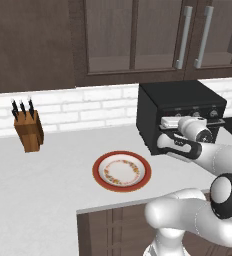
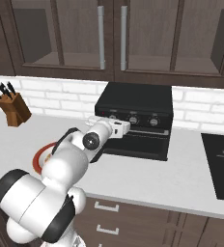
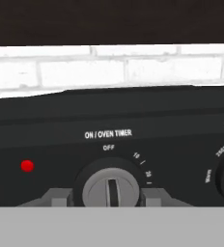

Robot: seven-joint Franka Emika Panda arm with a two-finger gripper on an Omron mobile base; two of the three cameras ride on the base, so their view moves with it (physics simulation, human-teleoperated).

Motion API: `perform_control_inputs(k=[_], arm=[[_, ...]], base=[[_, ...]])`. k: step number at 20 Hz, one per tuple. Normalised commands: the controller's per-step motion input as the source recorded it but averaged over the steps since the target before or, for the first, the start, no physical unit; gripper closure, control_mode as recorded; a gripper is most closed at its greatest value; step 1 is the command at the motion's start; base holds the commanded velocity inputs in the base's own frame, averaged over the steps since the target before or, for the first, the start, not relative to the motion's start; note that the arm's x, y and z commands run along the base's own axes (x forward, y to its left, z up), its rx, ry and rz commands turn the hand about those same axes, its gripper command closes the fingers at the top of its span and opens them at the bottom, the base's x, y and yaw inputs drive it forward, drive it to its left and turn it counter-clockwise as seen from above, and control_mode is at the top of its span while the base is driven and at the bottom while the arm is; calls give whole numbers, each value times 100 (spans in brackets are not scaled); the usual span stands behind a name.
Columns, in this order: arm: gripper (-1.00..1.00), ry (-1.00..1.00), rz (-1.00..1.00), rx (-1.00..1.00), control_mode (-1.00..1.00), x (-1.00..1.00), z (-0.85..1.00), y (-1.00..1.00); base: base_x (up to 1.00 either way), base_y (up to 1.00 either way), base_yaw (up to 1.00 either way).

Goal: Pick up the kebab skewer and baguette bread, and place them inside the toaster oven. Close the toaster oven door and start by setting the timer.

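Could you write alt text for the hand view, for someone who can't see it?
Close-up of the black toaster oven: a grey timer knob labelled ON / OVEN TIMER, its pointer toward OFF, sits between the robot's two jaws. A red light glows to its left, and white brick wall runs behind the oven.

You see a glossy white arm (image 2: 65, 169) of rounded, bulbous segments, with black bands and dark round caps at its joints, ending in a white hand with small dark finger tips (image 3: 61, 198).
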Motion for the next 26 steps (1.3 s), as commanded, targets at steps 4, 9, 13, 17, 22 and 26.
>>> perform_control_inputs(k=[4,9,13,17,22,26], arm=[[100,0,-2,0,-100,0,0,0],[100,0,0,0,-100,0,0,0],[100,0,1,0,-100,0,0,0],[100,0,4,0,-100,0,0,0],[100,0,7,2,-100,0,0,0],[100,0,9,3,-100,0,0,-4]], base=[[0,0,0],[0,0,0],[0,0,0],[0,0,0],[0,0,0],[0,0,0]])
